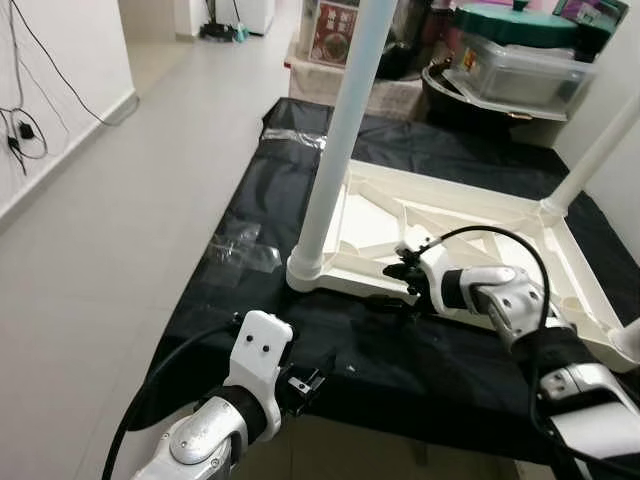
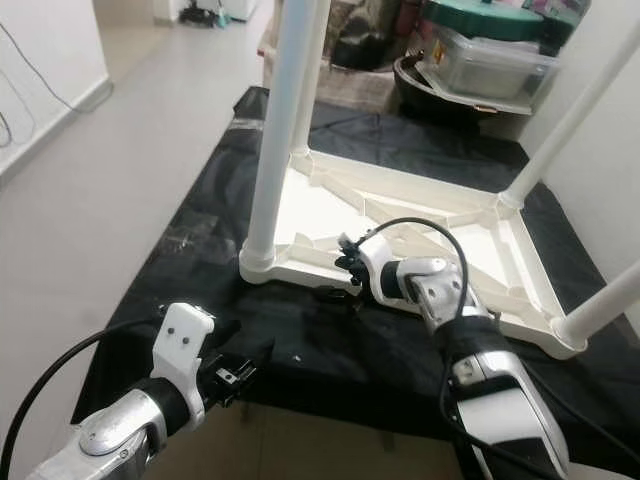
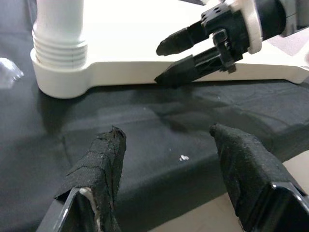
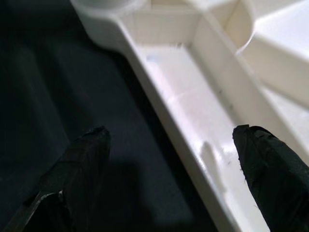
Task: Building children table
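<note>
The white plastic children's table (image 1: 470,235) lay upside down at the centre right of the head views, its ribbed underside facing up, on a black sheet (image 1: 300,190) spread over a low surface. One white leg (image 1: 340,150) stood upright in the near-left corner socket, rising out of the top of the frame; more legs rose at the right edge — one at the far-right corner (image 1: 600,150).

We saw the right gripper (image 1: 400,285) at the table's near rim, just right of the socketed leg, its fingers spread apart and straddling the rim without closing on it. The right wrist view made this plainer: one black fingertip (image 4: 82,159) over the dark sheet, the other over the white trough inside the rim. The left gripper (image 1: 305,385) was down at the sheet's near edge in the lower left, well short of the table, jaws open and empty. Its wrist view showed what the head views barely resolved — the threaded collar at the leg's base (image 3: 60,48) and a small white speck (image 3: 183,157) on the sheet.

Strips of clear tape lay on the sheet left of the table. Beyond were pale floor tiles (image 1: 130,220), cables on the left wall (image 1: 25,130), and stacked tubs with a green lid (image 1: 515,25) at upper right.
</note>
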{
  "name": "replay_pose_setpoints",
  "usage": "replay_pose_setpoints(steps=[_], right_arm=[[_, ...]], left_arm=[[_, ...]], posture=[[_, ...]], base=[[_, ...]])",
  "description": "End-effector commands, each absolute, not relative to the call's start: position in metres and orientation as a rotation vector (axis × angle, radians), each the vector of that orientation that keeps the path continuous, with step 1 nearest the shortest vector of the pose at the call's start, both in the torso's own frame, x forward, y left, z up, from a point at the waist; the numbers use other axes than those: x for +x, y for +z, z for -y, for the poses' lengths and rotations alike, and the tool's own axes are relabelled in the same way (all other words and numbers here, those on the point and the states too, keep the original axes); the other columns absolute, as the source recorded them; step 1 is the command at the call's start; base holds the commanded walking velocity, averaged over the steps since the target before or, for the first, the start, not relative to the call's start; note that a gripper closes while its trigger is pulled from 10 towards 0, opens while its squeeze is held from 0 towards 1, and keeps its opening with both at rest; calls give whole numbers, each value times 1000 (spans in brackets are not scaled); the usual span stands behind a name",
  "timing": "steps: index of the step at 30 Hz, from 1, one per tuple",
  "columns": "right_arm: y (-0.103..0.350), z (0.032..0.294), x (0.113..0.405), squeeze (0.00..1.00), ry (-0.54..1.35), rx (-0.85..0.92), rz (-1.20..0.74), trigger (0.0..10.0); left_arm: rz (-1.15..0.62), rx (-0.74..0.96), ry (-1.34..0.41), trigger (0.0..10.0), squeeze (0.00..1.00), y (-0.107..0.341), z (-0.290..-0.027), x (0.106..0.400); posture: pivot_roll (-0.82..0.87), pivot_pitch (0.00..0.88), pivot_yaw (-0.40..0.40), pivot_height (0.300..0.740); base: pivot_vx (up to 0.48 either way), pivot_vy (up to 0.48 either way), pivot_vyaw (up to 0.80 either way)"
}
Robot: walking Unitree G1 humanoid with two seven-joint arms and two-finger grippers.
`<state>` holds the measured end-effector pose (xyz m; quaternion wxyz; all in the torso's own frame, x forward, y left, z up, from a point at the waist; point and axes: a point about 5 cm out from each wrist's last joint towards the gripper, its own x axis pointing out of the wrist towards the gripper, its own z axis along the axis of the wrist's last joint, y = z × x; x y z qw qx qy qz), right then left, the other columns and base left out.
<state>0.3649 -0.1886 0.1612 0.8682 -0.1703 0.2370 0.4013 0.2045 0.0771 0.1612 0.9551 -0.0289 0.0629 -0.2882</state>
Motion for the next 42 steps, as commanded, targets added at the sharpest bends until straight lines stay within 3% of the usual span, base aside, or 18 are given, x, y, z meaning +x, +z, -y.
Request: replay_pose_setpoints(steps=[1, 7, 8, 19, 28, 42], right_arm=[[157, 190, 365, 0, 843, -392, -521, 10000], [153, 188, 367, 0, 859, -464, -553, 10000], [151, 187, 367, 0, 867, -472, -559, 0], [150, 184, 366, 0, 942, -524, -572, 0], [147, 197, 350, 0, 1110, -568, -645, 0], [139, 238, 316, 0, 1308, -740, -810, 0]], left_arm=[[-141, -78, -593, 10000, 0, 161, -74, 201], [-152, -86, -581, 10000, 0, 163, -74, 196], [-154, -88, -578, 10000, 0, 164, -74, 195], [-161, -93, -564, 10000, 0, 165, -74, 195], [-161, -87, -561, 10000, 0, 166, -74, 198], [-162, -79, -561, 10000, 0, 165, -75, 203]], posture=[[158, 197, -183, 740], [154, 230, -192, 740], [152, 241, -193, 740], [144, 246, -193, 740], [142, 238, -188, 740], [143, 215, -179, 740]], base=[[0, 0, 0], [0, 0, 0], [0, 0, 0], [0, 0, 0], [0, 0, 0], [0, 0, 0]])
